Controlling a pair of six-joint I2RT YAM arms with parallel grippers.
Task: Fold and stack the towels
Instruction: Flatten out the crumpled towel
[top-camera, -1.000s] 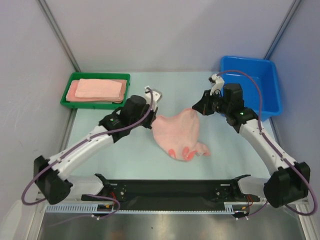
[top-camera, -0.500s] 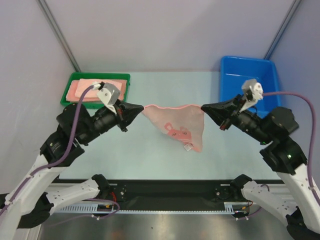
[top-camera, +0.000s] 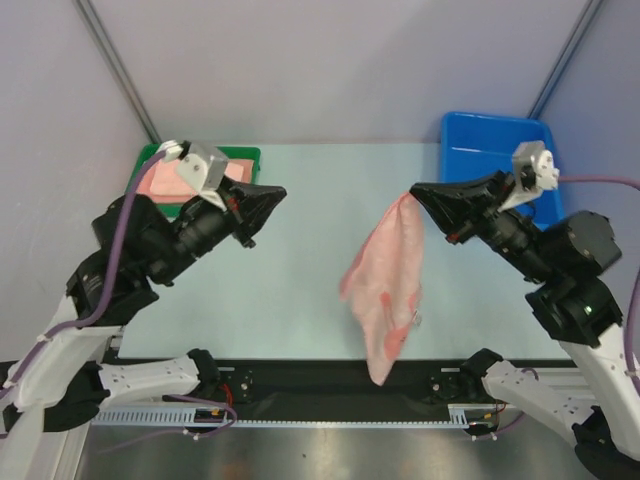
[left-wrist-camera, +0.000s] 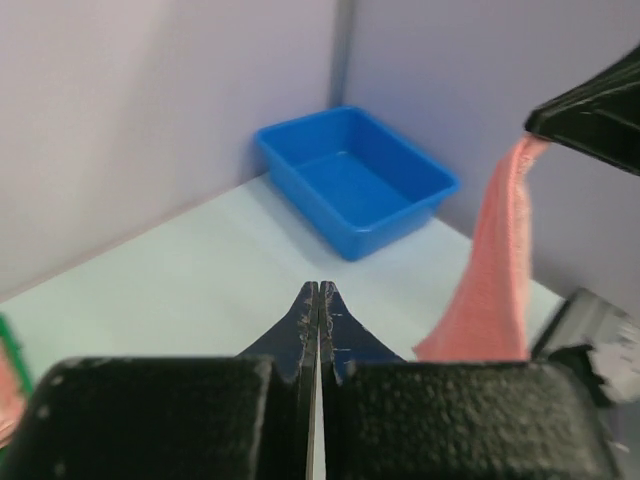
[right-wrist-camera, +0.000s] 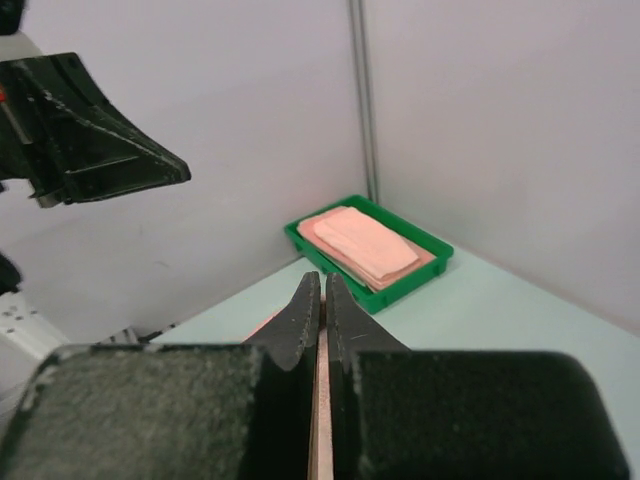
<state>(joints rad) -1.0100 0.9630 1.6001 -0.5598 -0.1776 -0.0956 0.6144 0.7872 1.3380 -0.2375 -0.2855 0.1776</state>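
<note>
Pale lilac-grey walls close in a mint-coloured worktop (top-camera: 300, 260), with a metal post running up each back corner. At the far left of the worktop stands a green tray (top-camera: 243, 153) holding folded towels (top-camera: 165, 182), salmon-pink, laid flat one on another; the right wrist view shows them clearly (right-wrist-camera: 360, 240) inside the tray's rim (right-wrist-camera: 440, 256). At the far right stands a blue bin (top-camera: 490, 119), seen from the left wrist as an open rectangular tub (left-wrist-camera: 400, 225) with nothing visible inside.

Both arms are raised well above the worktop, their tools pointing toward each other and well apart.

The left tool (top-camera: 280, 192) is closed, its two dark fingers (left-wrist-camera: 300, 330) pressed flat together with nothing between them. It holds no cloth.

The right tool (top-camera: 415, 190) is closed on the top corner of a salmon-pink towel (top-camera: 385, 280). A thin pink strip shows between its fingers (right-wrist-camera: 300, 320) in the right wrist view. From that pinch the hanging towel drops freely, narrow at the top, wider in the middle, tapering again to a loose lower end that in the top view shows against the black rail (top-camera: 300, 378) at the near edge. Its surface is blurred in that view. Whether the lower end touches anything I cannot tell. The left wrist view shows the same towel (left-wrist-camera: 490, 280) hanging as a long pink band from the right tool's dark tip (left-wrist-camera: 590, 105).
</note>
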